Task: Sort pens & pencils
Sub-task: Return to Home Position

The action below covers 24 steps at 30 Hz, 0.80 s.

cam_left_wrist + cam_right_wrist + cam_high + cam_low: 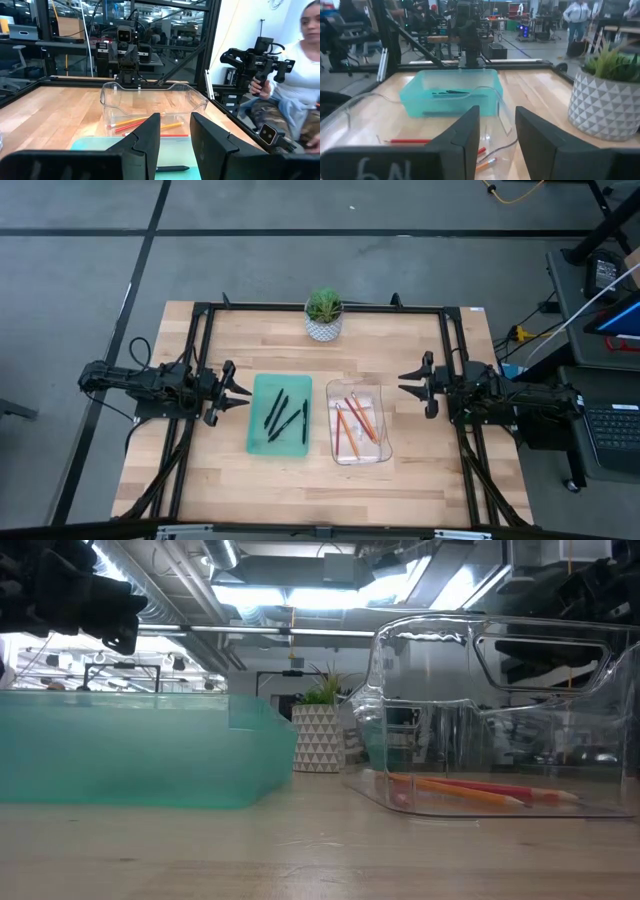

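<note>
Four black pens (286,418) lie flat inside the teal tray (257,442), left of centre. Four orange and red pencils (355,418) lie flat in the clear bin (380,452), right of centre; the low view shows the pencils (470,790) on the bin's floor. My left gripper (240,392) is open just left of the tray, touching nothing. My right gripper (405,386) is open just right of the bin, also holding nothing. In the left wrist view the open fingers (150,137) point at the bin (200,102); in the right wrist view they point at the tray (417,102).
A potted plant (323,314) in a white patterned pot stands at the table's far edge, centre. A black frame (205,320) runs round the table's sides. Bare wood lies near and far of the two containers. A person (300,75) holding hand-held grippers sits beyond the table's edge.
</note>
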### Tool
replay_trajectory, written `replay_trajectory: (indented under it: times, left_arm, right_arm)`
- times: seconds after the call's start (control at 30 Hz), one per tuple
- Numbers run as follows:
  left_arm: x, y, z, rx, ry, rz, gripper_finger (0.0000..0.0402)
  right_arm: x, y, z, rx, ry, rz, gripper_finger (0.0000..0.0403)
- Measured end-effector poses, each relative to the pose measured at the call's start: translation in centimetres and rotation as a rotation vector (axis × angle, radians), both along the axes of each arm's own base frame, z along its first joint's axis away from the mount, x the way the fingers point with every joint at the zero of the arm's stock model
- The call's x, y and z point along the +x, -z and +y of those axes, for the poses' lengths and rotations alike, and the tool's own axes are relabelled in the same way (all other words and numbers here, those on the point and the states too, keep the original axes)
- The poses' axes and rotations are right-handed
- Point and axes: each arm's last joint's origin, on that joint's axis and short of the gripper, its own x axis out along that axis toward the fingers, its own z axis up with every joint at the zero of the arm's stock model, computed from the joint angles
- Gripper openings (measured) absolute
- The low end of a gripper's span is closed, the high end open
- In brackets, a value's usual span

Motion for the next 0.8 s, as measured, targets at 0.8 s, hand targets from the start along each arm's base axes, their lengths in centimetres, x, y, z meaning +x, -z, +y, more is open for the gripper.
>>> replay_trajectory:
  times: [0.8]
  left_arm:
    - [0.00,0.00,0.00,0.000,0.000,0.000,0.0101]
  right_arm:
    - [0.00,0.02,-0.01,-0.038,0.000,0.004,0.0126]
